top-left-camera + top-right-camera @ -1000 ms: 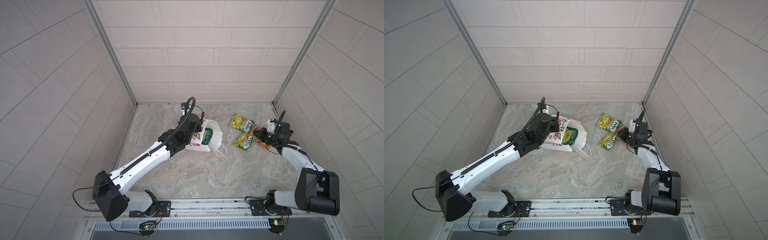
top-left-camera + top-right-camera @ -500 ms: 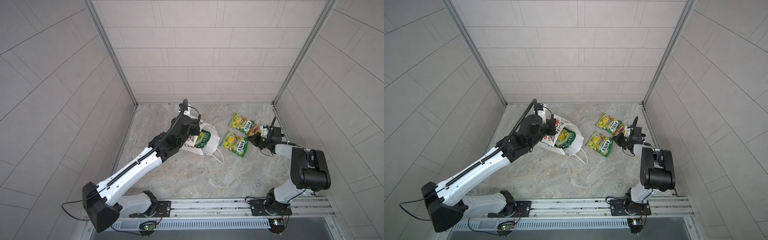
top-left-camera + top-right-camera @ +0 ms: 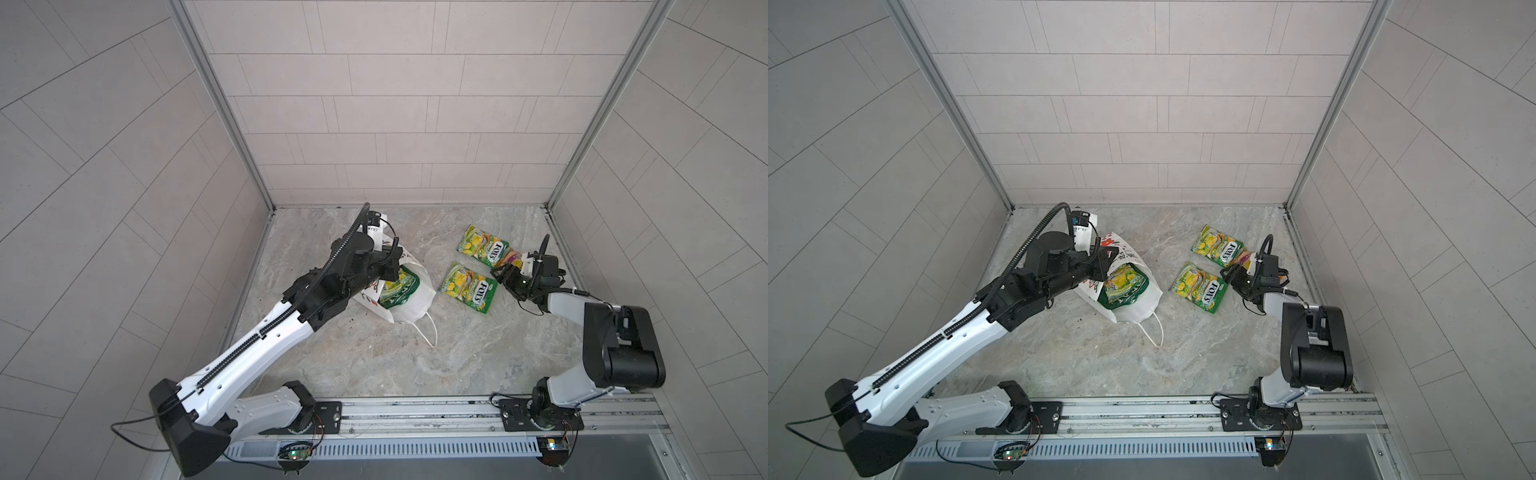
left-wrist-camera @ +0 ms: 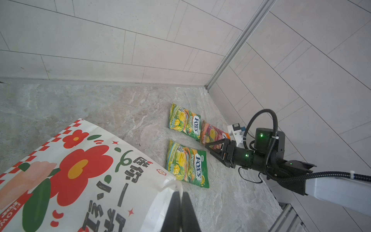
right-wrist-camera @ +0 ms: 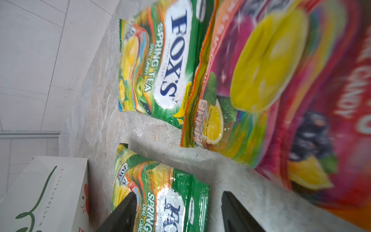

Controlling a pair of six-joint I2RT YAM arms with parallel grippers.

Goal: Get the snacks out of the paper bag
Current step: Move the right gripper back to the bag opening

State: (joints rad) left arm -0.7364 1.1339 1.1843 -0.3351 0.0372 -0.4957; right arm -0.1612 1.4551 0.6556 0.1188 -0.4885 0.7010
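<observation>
Left wrist view shows your left gripper (image 4: 181,193) clenched on the rim of the paper bag (image 4: 80,170), which lies tipped over on the marble floor (image 3: 374,361); a firm pinch there should hold the mouth open. In both top views the large green crisp bag (image 3: 397,286) shows in that mouth, the only 1 of the 4 snacks inside. The near FOX'S packet (image 3: 469,286), the far FOX'S packet (image 3: 484,246) and the pink-orange packet (image 3: 512,258) lie flat near the right wall (image 3: 623,208). Your right gripper (image 3: 500,276) is spread and grasps nothing, low at the near FOX'S packet's edge. I judge the step in hand is picking up a packet to put into the paper bag: pinch it, lift clear of the other packets, cross to the bag and enter the mouth along the bag's length, not catching the paper. Room behind you is tight against the wall; the gap between bag and near packet is narrow. Bare floor lies toward the rail (image 3: 415,409), with the cord handle (image 3: 430,332) trailing there.
</observation>
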